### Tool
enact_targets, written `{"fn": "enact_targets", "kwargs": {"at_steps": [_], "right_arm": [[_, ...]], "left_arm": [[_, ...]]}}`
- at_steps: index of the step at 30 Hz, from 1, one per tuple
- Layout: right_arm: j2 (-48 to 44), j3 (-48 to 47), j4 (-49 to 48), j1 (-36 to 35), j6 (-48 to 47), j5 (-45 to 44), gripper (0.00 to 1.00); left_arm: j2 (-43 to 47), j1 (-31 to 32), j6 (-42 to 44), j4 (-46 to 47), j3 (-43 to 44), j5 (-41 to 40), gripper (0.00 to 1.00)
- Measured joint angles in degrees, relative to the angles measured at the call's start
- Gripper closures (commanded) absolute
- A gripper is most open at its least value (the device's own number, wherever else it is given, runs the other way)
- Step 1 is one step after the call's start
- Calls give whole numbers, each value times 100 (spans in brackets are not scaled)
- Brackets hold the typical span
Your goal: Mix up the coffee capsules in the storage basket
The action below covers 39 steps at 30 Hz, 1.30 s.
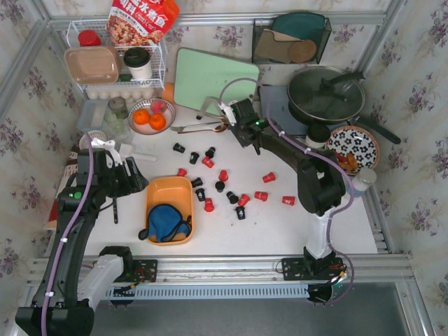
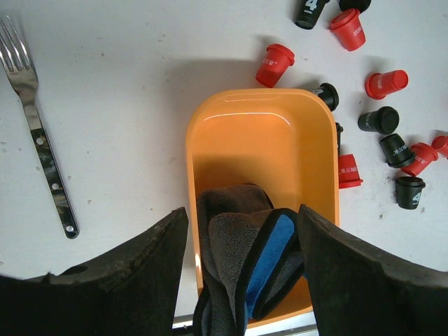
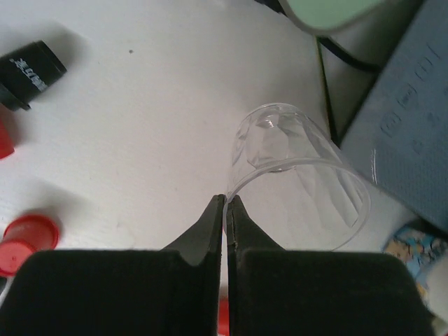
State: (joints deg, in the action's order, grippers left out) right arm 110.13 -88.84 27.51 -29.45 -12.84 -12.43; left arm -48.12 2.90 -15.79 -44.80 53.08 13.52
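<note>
- Black-fingered, the right gripper is pinched together on the rim of a clear plastic cup, with the thin wall caught between its two pads.
- The cup's narrower base points away from the wrist camera. Whether it touches the table cannot be told.
- Just beside the cup on the right lies a grey-blue panel with button markings, and a pale green board lies beyond it.
- The left gripper stands with its jaws wide apart and nothing between them. In its wrist view the near end of the storage basket shows through the gap.
- From above, this gripper sits at the basket's left side.
- The orange basket rests on the white table, and a grey and blue cloth is bunched in its near half. The far half shows a bare floor.
- The coffee capsules, red and black, lie scattered on the table beyond and to the right of the basket. One red and two black ones lie against its right wall.
- A fork lies on the table, well apart to the basket's left.
</note>
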Motion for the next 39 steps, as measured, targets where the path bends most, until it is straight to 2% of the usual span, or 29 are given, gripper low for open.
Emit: {"fn": "enact_targets", "kwargs": {"at_steps": [5, 12, 26, 34, 39], "right_arm": [[706, -546, -11, -59, -289, 81, 100], [1279, -1073, -17, -48, -691, -251, 100], [1794, -1722, 81, 420, -892, 24, 100], [2251, -2728, 962, 439, -826, 227, 100], [2258, -2780, 1209, 428, -866, 422, 100]], "left_arm": [[11, 0, 0, -2, -2, 0, 33], [-2, 0, 2, -2, -2, 0, 33], [-35, 0, 2, -2, -2, 0, 33], [-46, 0, 2, -2, -2, -2, 33], [-68, 0, 2, -2, -2, 0, 33]]}}
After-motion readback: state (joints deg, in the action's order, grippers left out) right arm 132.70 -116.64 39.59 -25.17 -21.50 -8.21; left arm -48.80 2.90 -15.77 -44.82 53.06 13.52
